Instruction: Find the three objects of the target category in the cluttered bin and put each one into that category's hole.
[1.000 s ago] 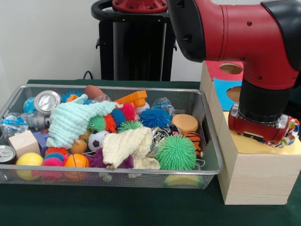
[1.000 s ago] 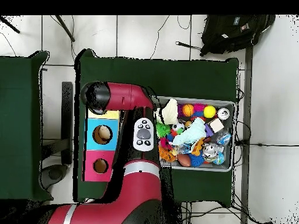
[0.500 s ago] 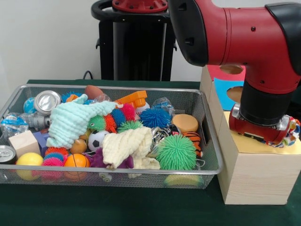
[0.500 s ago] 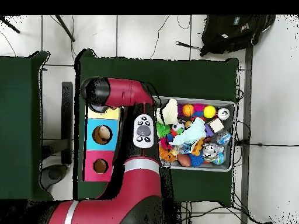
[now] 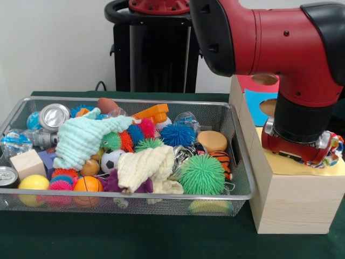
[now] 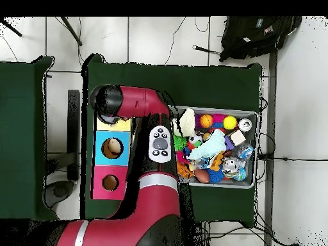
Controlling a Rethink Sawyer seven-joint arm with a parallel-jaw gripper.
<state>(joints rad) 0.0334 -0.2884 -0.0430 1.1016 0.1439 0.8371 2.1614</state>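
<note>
The wire bin point(image 5: 242, 162) holds a heap of toys: a green spiky ball point(image 5: 202, 174), a blue spiky ball point(image 5: 177, 134), a small football point(image 5: 111, 159), a yellow ball point(image 5: 33, 183) and an orange ball point(image 5: 87, 184). My gripper point(image 5: 303, 152) hangs low over the yellow top of the wooden hole box point(image 5: 294, 202), left of the bin. A multicoloured knobbly thing point(image 5: 335, 150) shows at its left side; whether it is held is hidden. In the overhead view the arm's end point(image 6: 106, 102) covers the yellow section point(image 6: 120, 125).
A mint cloth point(image 5: 81, 137) and a cream cloth point(image 5: 145, 167) lie over the toys. Cans point(image 5: 54, 116) and a wooden block point(image 5: 26, 163) sit at the bin's right end. The box's blue hole point(image 6: 112, 148) and pink hole point(image 6: 110, 182) lie uncovered.
The arm has shifted only slightly above the yellow section of the box. Nothing in the bin has moved.
</note>
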